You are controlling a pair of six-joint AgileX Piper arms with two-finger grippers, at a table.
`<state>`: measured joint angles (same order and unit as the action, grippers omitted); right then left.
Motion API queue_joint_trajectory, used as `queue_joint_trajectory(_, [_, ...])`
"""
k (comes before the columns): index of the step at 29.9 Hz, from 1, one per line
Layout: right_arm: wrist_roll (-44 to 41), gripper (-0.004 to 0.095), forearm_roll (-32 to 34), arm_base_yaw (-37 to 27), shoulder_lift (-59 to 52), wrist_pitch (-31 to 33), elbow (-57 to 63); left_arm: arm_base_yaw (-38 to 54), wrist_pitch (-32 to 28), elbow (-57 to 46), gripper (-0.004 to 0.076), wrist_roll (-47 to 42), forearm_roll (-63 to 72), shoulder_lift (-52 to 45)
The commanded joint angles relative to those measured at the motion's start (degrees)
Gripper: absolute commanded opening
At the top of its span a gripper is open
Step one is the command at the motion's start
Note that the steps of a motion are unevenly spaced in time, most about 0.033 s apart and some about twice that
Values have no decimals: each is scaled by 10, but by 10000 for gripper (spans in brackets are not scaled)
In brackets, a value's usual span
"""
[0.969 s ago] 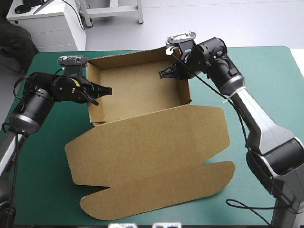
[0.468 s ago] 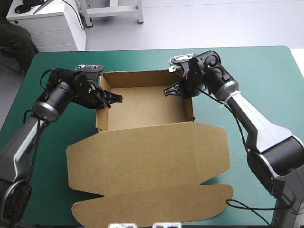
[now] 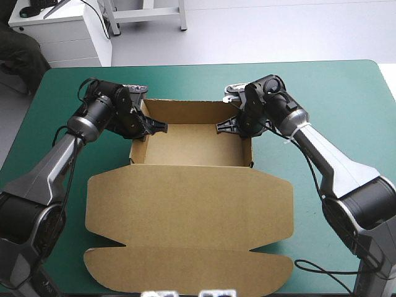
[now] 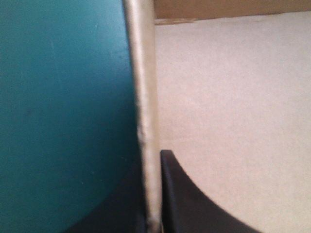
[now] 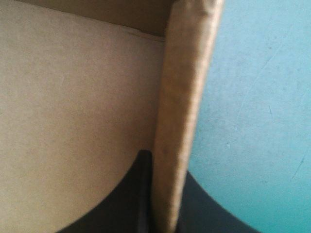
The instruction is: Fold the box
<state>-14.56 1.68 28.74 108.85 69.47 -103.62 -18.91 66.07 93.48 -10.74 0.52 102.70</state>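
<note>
Both arms have swung the box round since earlier, so now it sits straight on the cover and not crooked. It has also come a bit nearer the middle of the table.

The box is an open tray with its lid lying flat. The tray is toward the far side. The lid spreads out toward the near edge.

The left gripper is at the tray's left wall, near the back corner. The right gripper is at the right wall, near the other back corner. The two grippers point mostly down at the tray's walls.

From the left wrist, the left wall looks thin and stands between the two black fingers. One finger is inside the tray and one is outside, over the cover. They are nearly closed and pinch the wall.

From the right wrist it looks much the same. The right wall looks thicker and runs up between that gripper's fingers, squeezed tight. One finger is over the tray's floor, and the other is on the cover side.
</note>
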Motion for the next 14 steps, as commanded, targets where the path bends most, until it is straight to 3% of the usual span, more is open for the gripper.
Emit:
queue_joint_trajectory(1, [20, -4, -17, 9, -35, 0, -14, -9, -50, 24, -8, 11, 22, -8])
queue_joint_trajectory(14, [5, -4, -1, 9, 22, -35, -13, -9, -52, 24, -8, 16, 6, 32])
